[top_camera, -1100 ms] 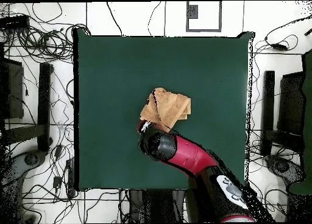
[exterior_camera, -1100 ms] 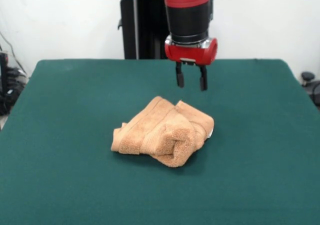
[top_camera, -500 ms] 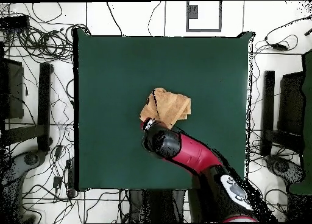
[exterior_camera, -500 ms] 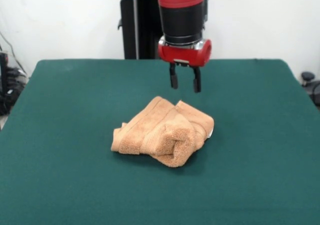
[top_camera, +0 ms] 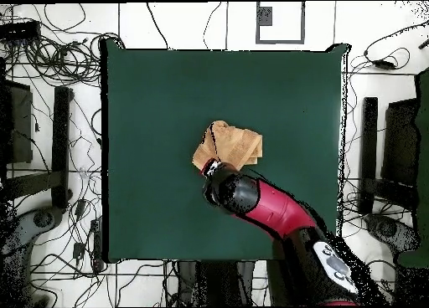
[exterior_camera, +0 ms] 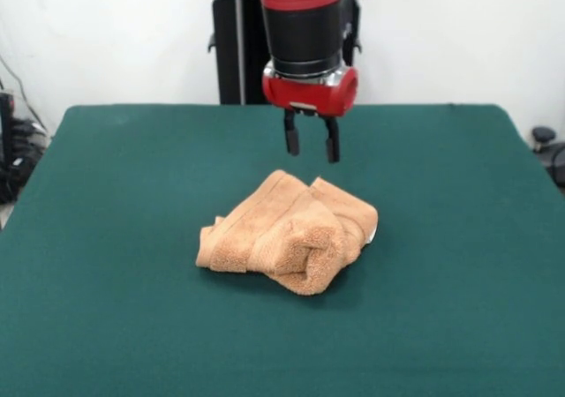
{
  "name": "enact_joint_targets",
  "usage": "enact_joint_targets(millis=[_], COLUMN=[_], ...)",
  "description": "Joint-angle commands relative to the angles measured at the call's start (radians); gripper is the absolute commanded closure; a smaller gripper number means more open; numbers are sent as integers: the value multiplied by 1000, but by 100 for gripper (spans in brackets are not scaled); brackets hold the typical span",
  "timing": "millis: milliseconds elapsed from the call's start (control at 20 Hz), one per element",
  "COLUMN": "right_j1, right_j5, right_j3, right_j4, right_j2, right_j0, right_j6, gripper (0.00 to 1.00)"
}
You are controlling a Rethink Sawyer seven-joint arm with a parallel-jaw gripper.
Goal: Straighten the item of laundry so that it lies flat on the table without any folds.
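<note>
The item of laundry (exterior_camera: 290, 234) is a light orange-tan towel, bunched and folded over itself near the middle of the dark green table (exterior_camera: 115, 185). A bit of white tag shows at its right edge. My gripper (exterior_camera: 309, 145) hangs open above the table just behind the towel's far edge, touching nothing, with nothing between its fingers. In the overhead view the towel (top_camera: 230, 143) lies at the table's (top_camera: 151, 95) centre and the red arm covers its near edge, hiding the gripper tips.
Cables and equipment stands (top_camera: 60, 137) lie on the floor around the table. A black pedestal (exterior_camera: 238, 53) stands behind the table's far edge.
The gripper has shifted left in the front view, still open and at about the same height above the table. The towel has not moved.
</note>
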Motion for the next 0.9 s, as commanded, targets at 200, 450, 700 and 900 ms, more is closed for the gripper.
enact_joint_targets(millis=[200,450,700,900], right_j1=[-23,-4,48,65], right_j5=[154,116,68,37], right_j3=[-61,-52,-74,-71], right_j4=[-31,-43,-60,-72], right_j2=[48,68,81,91], right_j0=[-49,-72,-84,-93], right_j6=[41,36,32,36], gripper=[0,0,0,0])
